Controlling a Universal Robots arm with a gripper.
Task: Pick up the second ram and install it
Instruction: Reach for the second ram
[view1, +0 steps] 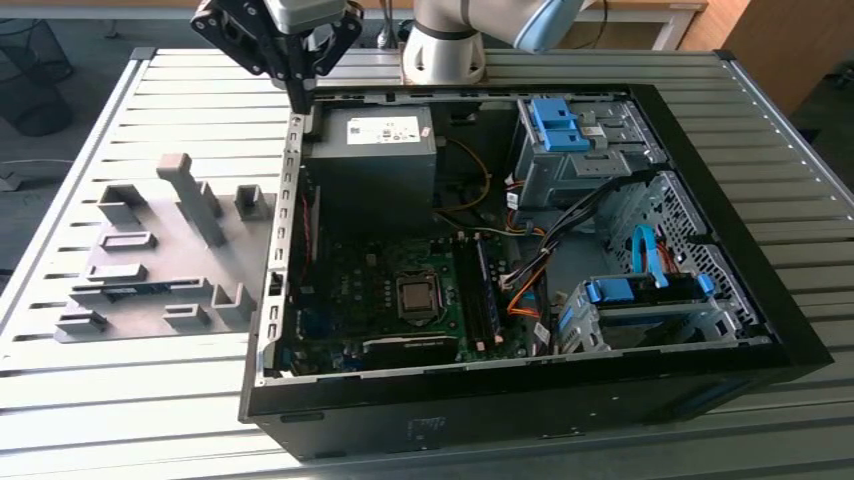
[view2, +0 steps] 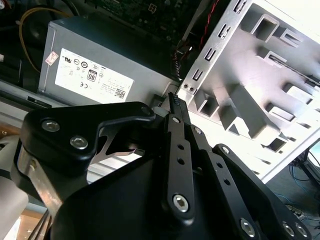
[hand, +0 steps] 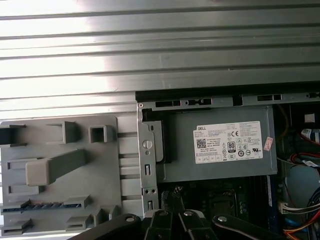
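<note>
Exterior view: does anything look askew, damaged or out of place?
Nothing stands out. The long green memory stick sits in its slot on the grey plastic fixture plate, the open black computer case rests flat on the slatted metal table, and the black gripper hangs above the case's corner, jaws shut.

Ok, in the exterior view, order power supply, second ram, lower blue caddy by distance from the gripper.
1. Power supply, beside the gripper.
2. Second ram, grey fixture, the exterior view's left.
3. Lower blue caddy, the exterior view's right.

Black bolted claw (view2: 173, 100), silver-blue arm (view1: 447, 45)
</note>
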